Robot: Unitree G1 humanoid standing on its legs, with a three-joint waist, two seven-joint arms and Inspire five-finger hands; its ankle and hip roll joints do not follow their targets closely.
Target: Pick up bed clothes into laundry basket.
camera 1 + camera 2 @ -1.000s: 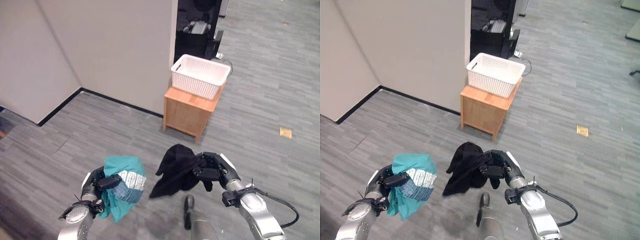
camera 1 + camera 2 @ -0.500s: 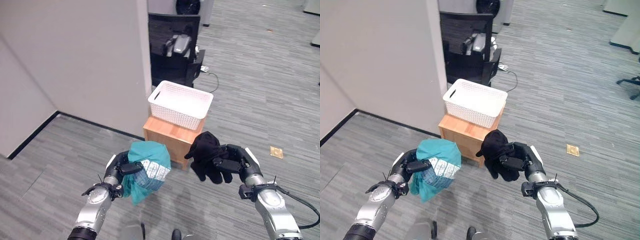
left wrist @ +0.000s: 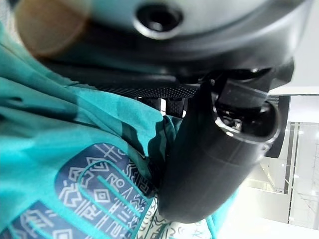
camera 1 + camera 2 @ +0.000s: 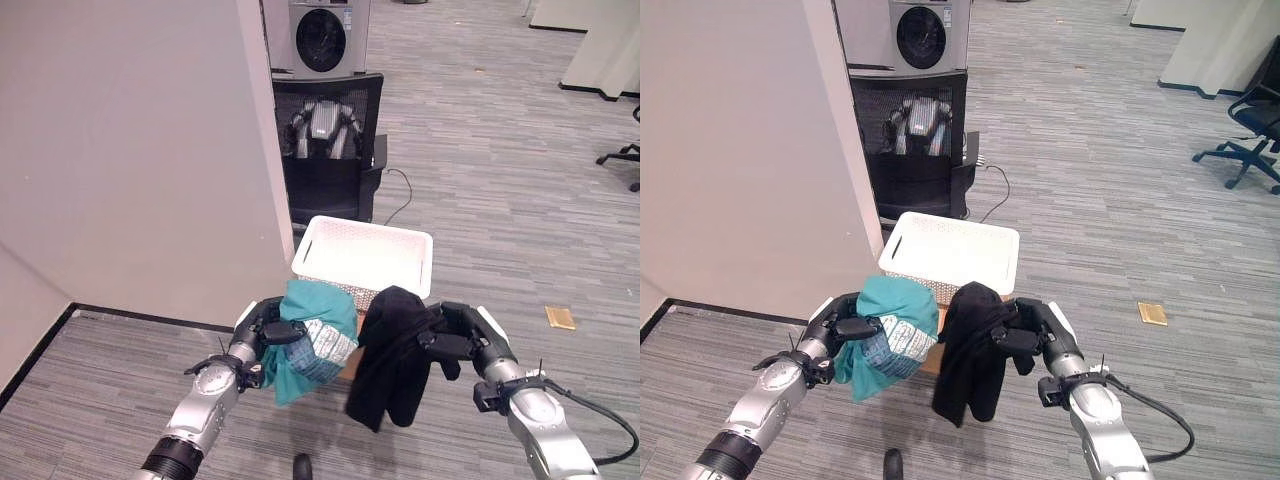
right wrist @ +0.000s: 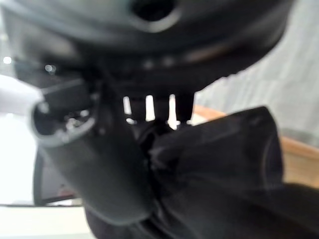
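The left hand (image 4: pixel 262 333) is gripping a teal shirt (image 4: pixel 315 335) with curled fingers and the right hand (image 4: pixel 462 338) is clutching a black garment (image 4: pixel 390 355), both hanging just in front of the white basket (image 4: pixel 365 250) at 12 o'clock.

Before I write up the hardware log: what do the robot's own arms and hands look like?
Both arms are silver-grey with rounded metal segments and dark bands at the wrists. Each ends in a dark, almost black robot hand: the left robot hand and the right robot hand both have glossy black fingers, a thick thumb and white covers along the hand's edge. A black cable loops from the right forearm.
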